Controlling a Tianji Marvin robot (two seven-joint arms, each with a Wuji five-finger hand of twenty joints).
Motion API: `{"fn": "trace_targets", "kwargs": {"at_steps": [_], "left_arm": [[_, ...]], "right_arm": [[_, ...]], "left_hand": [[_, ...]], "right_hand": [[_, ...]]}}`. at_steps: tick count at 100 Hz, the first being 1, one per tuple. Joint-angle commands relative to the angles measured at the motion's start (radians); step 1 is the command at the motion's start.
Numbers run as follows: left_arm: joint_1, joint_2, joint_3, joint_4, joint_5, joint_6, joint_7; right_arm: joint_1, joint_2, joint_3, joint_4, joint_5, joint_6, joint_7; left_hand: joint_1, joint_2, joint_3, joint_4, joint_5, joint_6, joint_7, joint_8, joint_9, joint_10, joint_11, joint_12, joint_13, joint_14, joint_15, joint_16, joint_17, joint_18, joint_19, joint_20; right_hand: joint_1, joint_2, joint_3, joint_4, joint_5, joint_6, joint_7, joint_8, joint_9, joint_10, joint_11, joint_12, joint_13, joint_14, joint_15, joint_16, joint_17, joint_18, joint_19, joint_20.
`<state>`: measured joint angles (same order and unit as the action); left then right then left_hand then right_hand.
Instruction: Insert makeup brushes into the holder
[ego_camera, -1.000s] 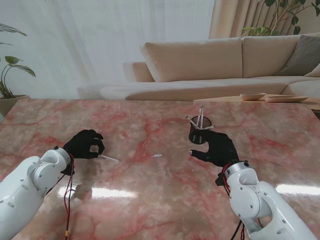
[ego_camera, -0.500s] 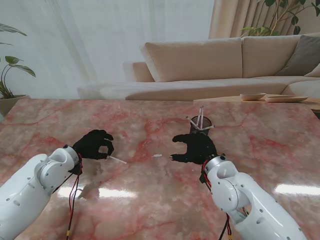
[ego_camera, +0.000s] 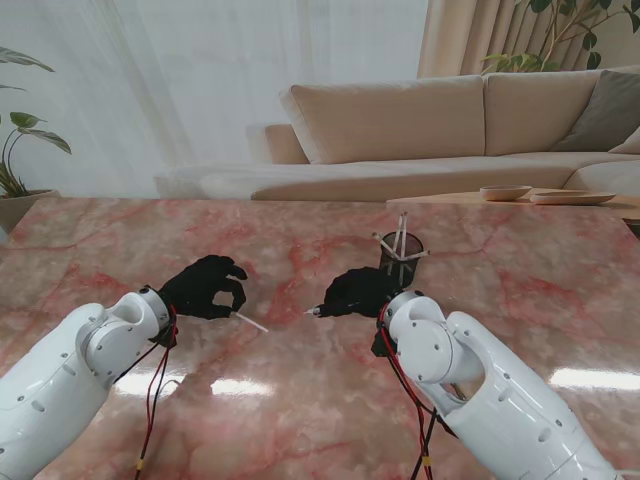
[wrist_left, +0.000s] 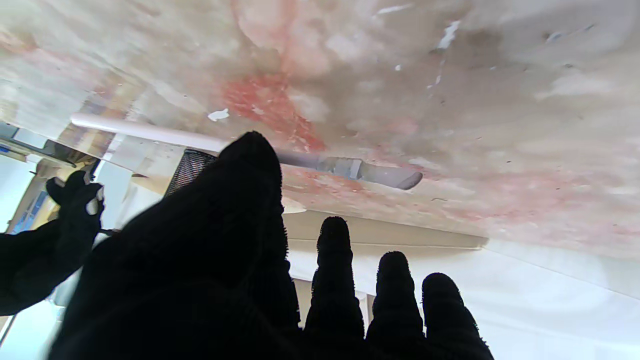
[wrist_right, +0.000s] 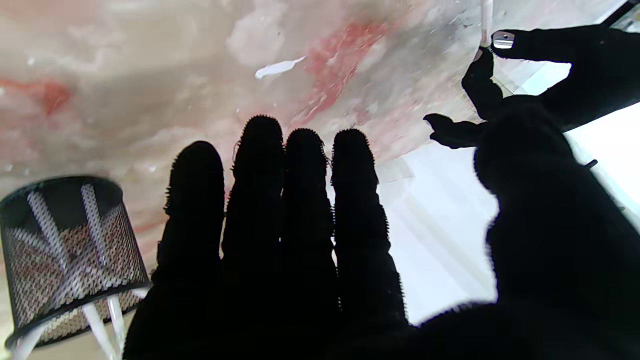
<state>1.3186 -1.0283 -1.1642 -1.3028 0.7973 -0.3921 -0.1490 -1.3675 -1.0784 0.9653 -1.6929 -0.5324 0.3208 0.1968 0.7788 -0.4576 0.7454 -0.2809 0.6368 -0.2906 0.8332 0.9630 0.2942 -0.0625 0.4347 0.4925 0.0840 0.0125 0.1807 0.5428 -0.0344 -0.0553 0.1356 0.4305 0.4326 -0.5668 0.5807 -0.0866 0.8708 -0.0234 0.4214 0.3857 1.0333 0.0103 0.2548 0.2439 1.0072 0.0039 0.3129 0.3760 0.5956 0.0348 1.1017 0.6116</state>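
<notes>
Looking like a home living room: beige sofa (ego_camera: 400, 125), sheer curtains (ego_camera: 200, 80), houseplants (ego_camera: 20, 150), marble table (ego_camera: 300, 400).

One mesh brush holder (ego_camera: 401, 258) stands on the desk (ego_camera: 300, 400), with four white brushes (ego_camera: 399, 236) in it. One more brush (ego_camera: 249, 322) is pinched in the left hand (ego_camera: 207, 287). Two black-gloved hands show, counting the right hand (ego_camera: 352, 293).

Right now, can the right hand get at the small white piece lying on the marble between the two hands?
Probably yes: the right hand is closing, fingertips nearly at the small white piece, with bare marble between them.
</notes>
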Motion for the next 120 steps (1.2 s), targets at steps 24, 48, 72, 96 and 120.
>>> {"fn": "trace_targets", "kwargs": {"at_steps": [24,48,72,96,120], "left_arm": [[0.006,-0.005,0.019,-0.052,-0.004,-0.045,-0.009],[0.003,-0.003,0.032,-0.077,-0.002,-0.078,-0.017],[-0.007,-0.003,0.051,-0.086,-0.008,-0.100,-0.023],[-0.017,0.000,0.060,-0.098,-0.014,-0.128,-0.040],[-0.024,0.006,0.064,-0.120,0.009,-0.156,-0.057]], "right_arm": [[0.107,-0.024,-0.072,0.105,0.184,0.084,0.077],[0.171,-0.039,-0.120,0.168,0.320,0.119,0.114],[0.211,-0.049,-0.142,0.215,0.446,0.124,0.160],[0.250,-0.050,-0.178,0.246,0.486,0.130,0.201],[0.290,-0.050,-0.224,0.272,0.511,0.129,0.239]], "left_hand": [[0.033,0.039,0.019,0.021,0.068,-0.086,0.071,0.017,0.010,-0.006,-0.020,0.006,-0.016,-0.035,-0.012,-0.002,-0.003,-0.005,-0.040,-0.010],[0.031,0.039,0.019,0.020,0.067,-0.090,0.072,0.017,0.009,-0.008,-0.022,0.005,-0.015,-0.036,-0.012,-0.002,-0.003,-0.003,-0.040,-0.011],[0.030,0.040,0.020,0.020,0.066,-0.095,0.073,0.017,0.006,-0.013,-0.023,0.004,-0.015,-0.038,-0.013,-0.003,-0.004,0.001,-0.041,-0.012],[0.029,0.039,0.023,0.019,0.065,-0.095,0.074,0.017,0.005,-0.013,-0.024,0.003,-0.015,-0.040,-0.013,-0.004,-0.004,0.000,-0.043,-0.014],[0.027,0.040,0.023,0.019,0.063,-0.096,0.075,0.018,0.002,-0.016,-0.026,0.001,-0.015,-0.041,-0.014,-0.005,-0.004,0.003,-0.046,-0.018]], "right_hand": [[0.037,-0.008,0.069,-0.070,0.081,0.002,0.092,-0.037,0.090,0.020,0.047,-0.034,0.097,0.017,0.059,-0.010,0.042,0.024,0.111,-0.025],[0.040,-0.021,0.052,-0.077,0.108,-0.002,0.115,-0.043,0.123,0.023,0.057,-0.027,0.124,0.022,0.084,0.002,0.059,0.027,0.142,-0.021],[0.061,-0.035,0.019,-0.080,0.141,-0.012,0.150,-0.039,0.163,0.025,0.080,0.001,0.153,0.025,0.123,0.028,0.073,0.029,0.178,-0.013],[0.066,-0.034,0.012,-0.078,0.142,-0.008,0.154,-0.040,0.167,0.029,0.074,0.013,0.156,0.028,0.132,0.039,0.072,0.031,0.189,-0.011],[0.043,-0.027,-0.007,-0.083,0.147,-0.001,0.157,-0.039,0.176,0.037,0.074,0.023,0.163,0.036,0.140,0.048,0.075,0.038,0.204,-0.006]]}}
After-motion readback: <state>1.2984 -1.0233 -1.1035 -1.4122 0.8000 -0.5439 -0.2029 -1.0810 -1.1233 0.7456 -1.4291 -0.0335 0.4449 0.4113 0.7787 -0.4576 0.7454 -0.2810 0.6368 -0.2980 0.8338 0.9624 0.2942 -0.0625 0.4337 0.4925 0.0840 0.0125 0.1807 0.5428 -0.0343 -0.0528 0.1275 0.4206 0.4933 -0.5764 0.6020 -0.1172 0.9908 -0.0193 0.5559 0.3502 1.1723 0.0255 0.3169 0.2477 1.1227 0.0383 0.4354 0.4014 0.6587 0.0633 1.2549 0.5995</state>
